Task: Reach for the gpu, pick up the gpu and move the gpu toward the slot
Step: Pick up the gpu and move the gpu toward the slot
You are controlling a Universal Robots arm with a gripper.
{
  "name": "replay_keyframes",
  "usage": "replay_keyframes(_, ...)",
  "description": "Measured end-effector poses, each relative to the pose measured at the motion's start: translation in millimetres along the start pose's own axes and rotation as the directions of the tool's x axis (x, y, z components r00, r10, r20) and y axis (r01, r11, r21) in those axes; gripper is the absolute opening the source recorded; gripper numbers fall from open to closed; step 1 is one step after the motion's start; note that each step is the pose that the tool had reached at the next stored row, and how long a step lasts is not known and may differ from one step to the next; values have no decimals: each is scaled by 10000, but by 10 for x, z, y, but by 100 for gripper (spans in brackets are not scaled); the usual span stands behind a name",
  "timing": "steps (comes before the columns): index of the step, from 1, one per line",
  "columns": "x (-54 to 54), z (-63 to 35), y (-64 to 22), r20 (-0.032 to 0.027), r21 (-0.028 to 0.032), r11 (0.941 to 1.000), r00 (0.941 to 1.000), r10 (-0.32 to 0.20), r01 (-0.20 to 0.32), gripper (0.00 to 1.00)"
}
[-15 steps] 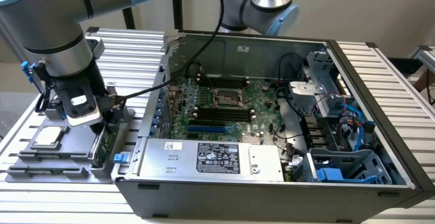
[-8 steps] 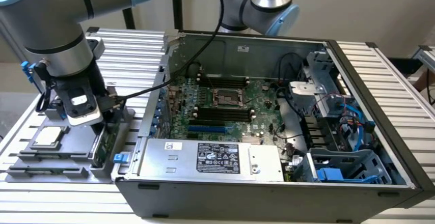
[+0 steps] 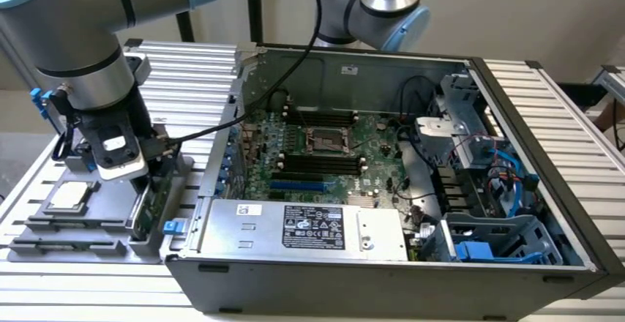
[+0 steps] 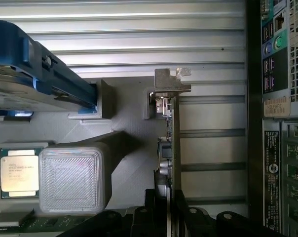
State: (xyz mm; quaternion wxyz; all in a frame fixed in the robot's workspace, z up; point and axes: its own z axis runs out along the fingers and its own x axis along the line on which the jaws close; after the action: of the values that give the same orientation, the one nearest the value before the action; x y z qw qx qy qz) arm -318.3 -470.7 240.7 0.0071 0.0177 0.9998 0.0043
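In the exterior view, an open computer case [image 3: 391,285] sits on the bench [image 3: 547,102]. At the exterior view's left, a grey holder [image 3: 88,227] carries a processor chip [image 3: 69,196] and the gpu [image 3: 146,205], upright on edge, with the gripper [image 3: 142,181] right above it. In the wrist view, the gripper [image 4: 164,215] sits at the end of the gpu [image 4: 174,143], near a blue-railed drive [image 4: 40,74]. I cannot tell whether it is clenched.

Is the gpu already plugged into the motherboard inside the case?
No, the gpu stands on edge in the gray holder beside the computer case, outside it.
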Motion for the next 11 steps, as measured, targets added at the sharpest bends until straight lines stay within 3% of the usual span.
replay_keyframes(7, 0, -6, 1, 3, -4, 10000, 10000, 1, -1, 26)
replay_keyframes(11, -1, -75, 1, 0, 0, 10000, 10000, 0, 0, 26)
